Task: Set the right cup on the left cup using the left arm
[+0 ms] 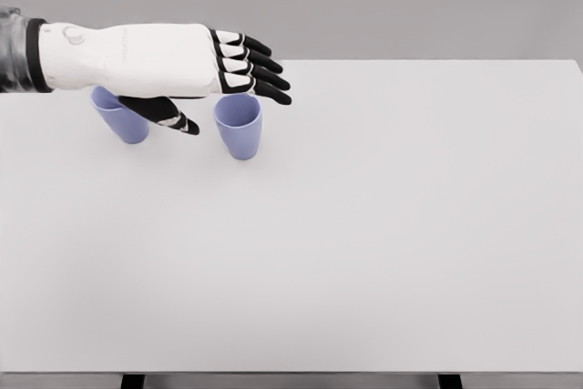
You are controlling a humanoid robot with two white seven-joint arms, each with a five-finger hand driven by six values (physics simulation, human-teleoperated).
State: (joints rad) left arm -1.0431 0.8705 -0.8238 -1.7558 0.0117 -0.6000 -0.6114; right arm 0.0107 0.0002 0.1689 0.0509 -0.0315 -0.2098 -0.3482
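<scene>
Fingers (260,66) of the left hand (173,61) are stretched out straight and spread, holding nothing, with the thumb hanging below the palm between the two cups. Its arm comes in from the far left. Just under the fingertips stands the right cup (239,125), upright and purple, on the white counter (364,243). Near it to the left, partly hidden by the hand, stands the left cup (121,119).

The left hand (173,66) has a smooth white shell over its back and wrist, with black fingers (260,68) banded white at the knuckles. A black thumb carries white segments, and a dark grey forearm cuff adjoins the wrist.
</scene>
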